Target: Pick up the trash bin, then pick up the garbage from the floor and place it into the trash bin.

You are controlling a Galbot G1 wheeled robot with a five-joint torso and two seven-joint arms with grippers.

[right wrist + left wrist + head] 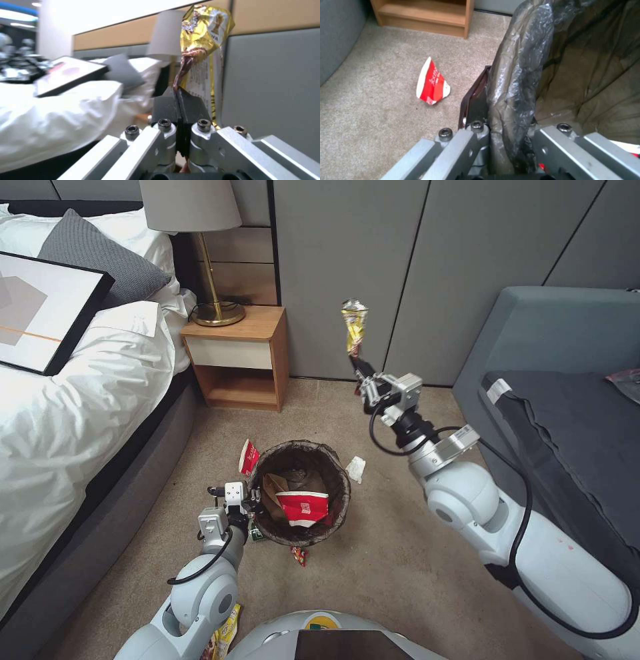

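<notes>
The right tool is raised well above the carpet, in front of the grey wall panels, with its fingers pressed flat together on the lower end of a gold snack wrapper. The wrapper stands upright above the tool; the right wrist view shows its crumpled gold top and a dark twisted strip running down into the clamp.

The left tool sits low at the near-left side of the trash bin, closed over the rim with 1 finger outside and 1 inside, the dark bag liner bunched between them. Whether the bin rests on the carpet or hangs just above it cannot be told. Inside it lie a crushed red-and-white paper cup and a tan paper piece.

On the carpet, another flattened red-and-white cup lies just beside the bin's far-left rim, and a white tissue wad lies just beside its right rim. A tiny red wrapper lies near the bin's near side. A yellow snack bag lies by the robot's base, under the left arm.

A wooden nightstand stands beyond the bin, beside the bed.
</notes>
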